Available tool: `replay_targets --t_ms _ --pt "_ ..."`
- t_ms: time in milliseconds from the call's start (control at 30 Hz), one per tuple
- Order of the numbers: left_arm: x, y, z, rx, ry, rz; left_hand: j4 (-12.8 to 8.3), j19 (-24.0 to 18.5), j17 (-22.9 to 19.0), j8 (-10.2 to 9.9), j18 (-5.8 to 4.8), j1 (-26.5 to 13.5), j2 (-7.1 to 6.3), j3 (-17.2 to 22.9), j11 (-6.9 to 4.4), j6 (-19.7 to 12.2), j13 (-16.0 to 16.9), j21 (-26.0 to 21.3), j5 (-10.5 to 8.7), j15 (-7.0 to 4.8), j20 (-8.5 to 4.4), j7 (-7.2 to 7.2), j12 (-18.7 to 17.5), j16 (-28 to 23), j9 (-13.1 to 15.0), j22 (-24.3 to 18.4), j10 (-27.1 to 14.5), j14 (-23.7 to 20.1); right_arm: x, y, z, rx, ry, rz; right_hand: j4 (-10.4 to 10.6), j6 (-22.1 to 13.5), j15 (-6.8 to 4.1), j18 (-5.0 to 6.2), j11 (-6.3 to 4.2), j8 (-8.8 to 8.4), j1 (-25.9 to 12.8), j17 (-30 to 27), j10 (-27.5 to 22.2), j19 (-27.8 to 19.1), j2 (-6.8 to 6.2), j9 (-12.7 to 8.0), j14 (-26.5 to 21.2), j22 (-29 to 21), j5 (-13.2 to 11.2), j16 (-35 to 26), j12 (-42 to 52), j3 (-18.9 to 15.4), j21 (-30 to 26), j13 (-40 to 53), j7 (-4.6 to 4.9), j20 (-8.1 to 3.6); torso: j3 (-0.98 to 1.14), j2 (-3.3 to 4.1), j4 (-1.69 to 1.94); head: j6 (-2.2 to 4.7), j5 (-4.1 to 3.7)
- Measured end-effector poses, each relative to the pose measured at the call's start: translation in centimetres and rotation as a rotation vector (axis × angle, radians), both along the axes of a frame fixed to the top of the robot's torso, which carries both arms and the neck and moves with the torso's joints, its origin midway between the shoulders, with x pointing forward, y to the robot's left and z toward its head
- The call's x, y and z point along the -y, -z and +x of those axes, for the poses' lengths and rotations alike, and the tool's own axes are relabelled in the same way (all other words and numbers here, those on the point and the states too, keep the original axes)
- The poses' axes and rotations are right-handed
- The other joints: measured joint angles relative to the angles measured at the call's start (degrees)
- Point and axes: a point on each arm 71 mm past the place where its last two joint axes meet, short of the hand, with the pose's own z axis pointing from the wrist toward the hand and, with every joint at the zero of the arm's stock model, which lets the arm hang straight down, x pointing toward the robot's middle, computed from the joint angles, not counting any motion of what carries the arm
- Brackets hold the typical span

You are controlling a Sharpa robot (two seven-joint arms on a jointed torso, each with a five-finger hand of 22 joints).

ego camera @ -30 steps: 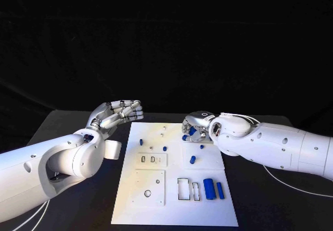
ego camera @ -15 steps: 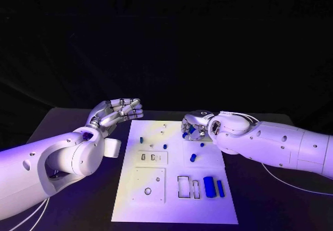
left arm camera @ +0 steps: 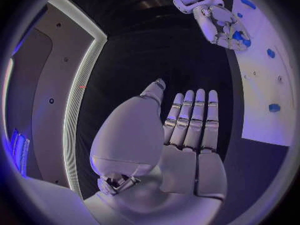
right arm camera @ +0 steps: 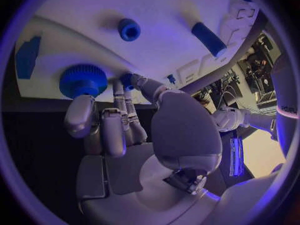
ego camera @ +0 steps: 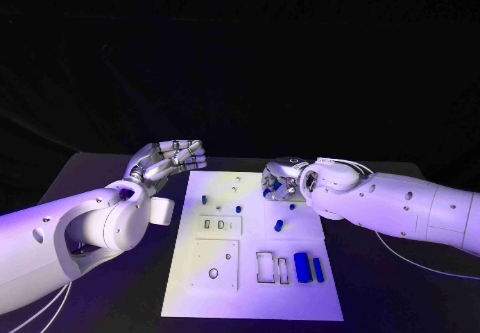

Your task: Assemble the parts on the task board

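Note:
The white task board (ego camera: 250,291) lies in the middle of the table. My right hand (ego camera: 281,179) hangs over its far right corner, fingers curled down. In the right wrist view the thumb and a finger pinch a small blue part (right arm camera: 127,79), right beside a round blue knurled part (right arm camera: 83,81) on the board. My left hand (ego camera: 168,159) is raised off the board's far left corner, fingers apart and straight (left arm camera: 190,130), holding nothing. Loose blue parts lie on the board: a short peg (ego camera: 279,225), a thick cylinder (ego camera: 302,267) and a thin bar (ego camera: 318,270).
Two small blue pegs (ego camera: 203,201) (ego camera: 239,207) stand near the board's far left. A blue ring (right arm camera: 129,29) and a blue cylinder (right arm camera: 208,39) lie ahead of my right hand. Black table (ego camera: 390,298) surrounds the board on both sides.
My right hand has stayed almost where it was over the board with its fingers still curled. The left hand has stayed where it was.

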Motion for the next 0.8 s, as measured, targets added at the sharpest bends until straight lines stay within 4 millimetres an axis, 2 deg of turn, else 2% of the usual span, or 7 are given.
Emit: replay_targets --t_ms 267,433,800 --pt "0.0 0.0 0.0 -0.001 -0.001 0.001 0.00 0.00 -0.07 0.00 -0.01 0.00 0.00 0.00 0.00 0.00 0.00 0.00 0.00 0.20 0.00 0.00 0.00 -0.24 0.00 -0.08 0.00 -0.20 -0.1 -0.2 -0.3 0.033 0.002 0.035 0.25 0.16 -0.20 0.00 -0.31 1.03 0.23 -0.04 0.90 -0.09 0.22 0.01 0.20 0.35 -0.48 0.23 0.19 0.52 0.00 0.45 -0.17 -0.08 -0.04 0.00 0.00 0.11 0.00" --pt "-0.1 0.0 0.1 -0.002 -0.003 0.002 0.00 0.00 -0.06 0.00 -0.02 0.00 0.00 0.00 0.00 0.00 0.00 0.00 0.00 0.20 0.00 0.00 -0.24 -0.24 0.00 -0.08 0.00 -0.20 -0.6 -1.0 -0.5 0.082 0.000 0.080 0.26 0.16 -0.20 0.03 -0.31 1.03 0.24 0.02 0.90 0.11 0.23 0.01 0.20 0.41 -0.48 0.23 0.19 0.53 0.00 0.46 -0.18 -0.28 -0.12 -0.01 0.00 0.31 0.04" --pt "-0.2 0.1 0.2 -0.003 -0.007 0.004 0.00 0.00 -0.06 0.00 -0.02 0.00 0.00 0.00 0.00 0.00 0.00 0.00 -0.25 0.20 0.00 0.00 -0.29 -0.23 0.00 -0.13 0.00 -0.20 -2.9 -2.0 0.1 0.176 0.003 0.138 0.16 0.12 -0.40 0.04 -0.30 1.28 0.55 0.18 0.89 0.11 0.33 0.01 0.00 0.65 -0.65 0.51 0.18 0.93 0.24 0.54 -0.22 -0.28 -0.15 0.12 0.22 0.71 0.09"
